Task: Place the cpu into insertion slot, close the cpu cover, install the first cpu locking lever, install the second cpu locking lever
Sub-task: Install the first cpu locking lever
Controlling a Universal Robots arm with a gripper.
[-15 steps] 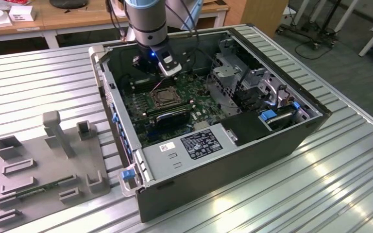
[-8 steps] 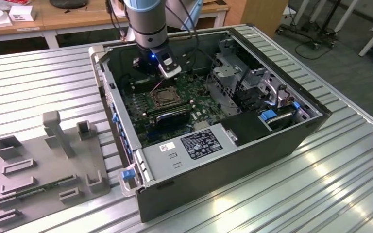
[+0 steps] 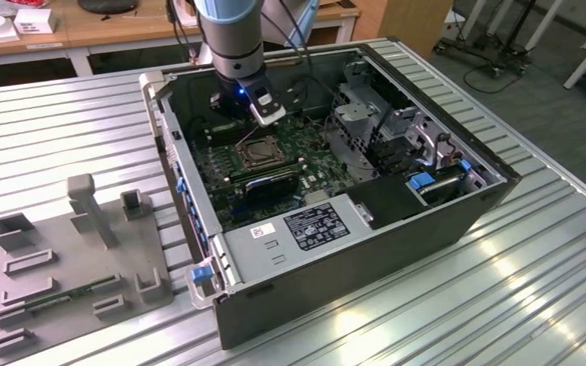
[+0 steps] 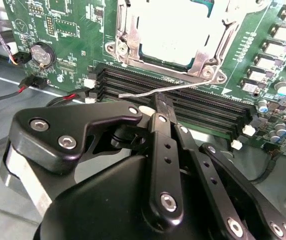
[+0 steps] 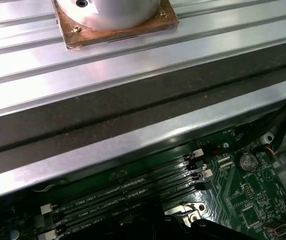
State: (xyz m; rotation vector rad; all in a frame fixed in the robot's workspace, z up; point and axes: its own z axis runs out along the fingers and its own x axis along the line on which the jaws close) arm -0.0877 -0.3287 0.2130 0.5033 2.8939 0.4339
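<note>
Jaws stand drawn together with nothing visibly pinched between them; the gripper (image 4: 155, 104) hangs low inside the open computer case (image 3: 375, 252) that lies on the slatted desk (image 3: 537, 305), its tip right at a thin wire locking lever (image 4: 188, 86); whether tip and wire actually touch I cannot tell.

In the second wrist view the cpu (image 4: 175, 30) sits in its socket and the cpu cover (image 4: 124, 40) is down over it, framing the silvery top; placing and closing look done, as I judge it. The lever crosses just ahead of the jaws, between them and the socket; its long axis runs from the socket's corner out over the memory slots (image 4: 203, 107), aslant to them; its hooked free end hangs out over the slots rather than under a catch, so I take it as not yet latched.

In the exterior view the insertion slot (image 3: 257, 155) lies close by at about six o'clock from the arm (image 3: 234, 46); a grey fixture tray (image 3: 69, 259) rests on the desk well apart, at about eight o'clock from the socket.
</note>
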